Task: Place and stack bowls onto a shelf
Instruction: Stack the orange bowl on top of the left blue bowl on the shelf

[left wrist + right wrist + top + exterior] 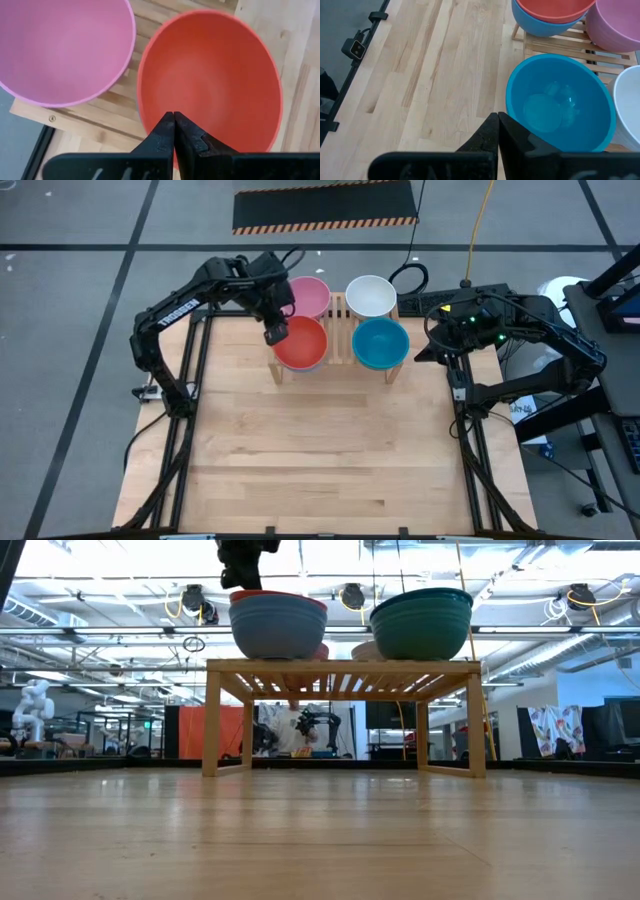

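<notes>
The light-wood shelf (340, 667) stands at the table's far middle and carries bowls on its slats. The red bowl (300, 345) sits nested in a blue bowl (278, 628) at the shelf's front left. The pink bowl (312, 295) is at the back left, the white bowl (371, 294) at the back right, and the teal-blue bowl (380, 343) at the front right. My left gripper (173, 116) is shut with nothing between its fingers, right over the red bowl's left rim. My right gripper (498, 116) is shut and hangs off the shelf's right side, above the table. My left gripper's shut fingertips slant down from above at the red bowl's left rim (150, 125). I cannot tell whether they touch it. The red bowl rests upright in the blue bowl on the shelf.
The wide wooden tabletop (320, 450) stretches from the shelf to the near edge. Black frame rails (190, 400) run along the left and right sides. Cables and equipment lie beyond the right edge.
</notes>
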Controlling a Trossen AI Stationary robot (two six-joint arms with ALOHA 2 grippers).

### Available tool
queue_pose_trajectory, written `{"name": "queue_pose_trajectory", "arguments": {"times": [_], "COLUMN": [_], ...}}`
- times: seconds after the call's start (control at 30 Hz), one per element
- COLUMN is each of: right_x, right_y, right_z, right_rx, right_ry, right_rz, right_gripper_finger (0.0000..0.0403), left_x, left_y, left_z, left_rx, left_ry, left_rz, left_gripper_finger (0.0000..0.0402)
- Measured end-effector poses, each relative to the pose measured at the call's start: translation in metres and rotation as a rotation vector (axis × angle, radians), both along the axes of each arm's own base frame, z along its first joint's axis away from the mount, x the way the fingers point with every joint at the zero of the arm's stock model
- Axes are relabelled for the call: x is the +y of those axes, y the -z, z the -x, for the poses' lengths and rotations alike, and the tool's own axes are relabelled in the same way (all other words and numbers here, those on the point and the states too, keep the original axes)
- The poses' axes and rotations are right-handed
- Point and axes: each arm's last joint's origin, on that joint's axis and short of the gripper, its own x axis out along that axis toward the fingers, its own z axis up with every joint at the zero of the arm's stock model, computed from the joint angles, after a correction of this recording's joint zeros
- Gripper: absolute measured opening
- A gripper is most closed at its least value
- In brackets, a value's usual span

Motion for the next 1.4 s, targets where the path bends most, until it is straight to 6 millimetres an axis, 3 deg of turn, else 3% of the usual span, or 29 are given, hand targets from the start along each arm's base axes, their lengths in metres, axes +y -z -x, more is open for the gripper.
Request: {"name": "queue_pose_trajectory", "arguments": {"times": [0.27,1.03,1.4], "right_x": [0.000,0.000,0.000], "right_y": [0.000,0.000,0.000], "right_z": [0.000,0.000,0.000], "right_rx": [0.000,0.001,0.001], "right_ry": [0.000,0.003,0.003], "right_rz": [-0.001,-0.003,-0.003], "right_gripper_finger": [0.0000,0.0000,0.0000], "left_x": [0.006,0.017,0.020], "left_y": [0.009,0.008,0.051], "left_z": [-0.007,-0.001,-0.009], "left_rx": [0.032,0.011,0.117], "left_ry": [0.000,0.022,0.041], "left_rz": [0.011,0.014,0.097], "left_gripper_finger": [0.0004,0.0003,0.0003]}}
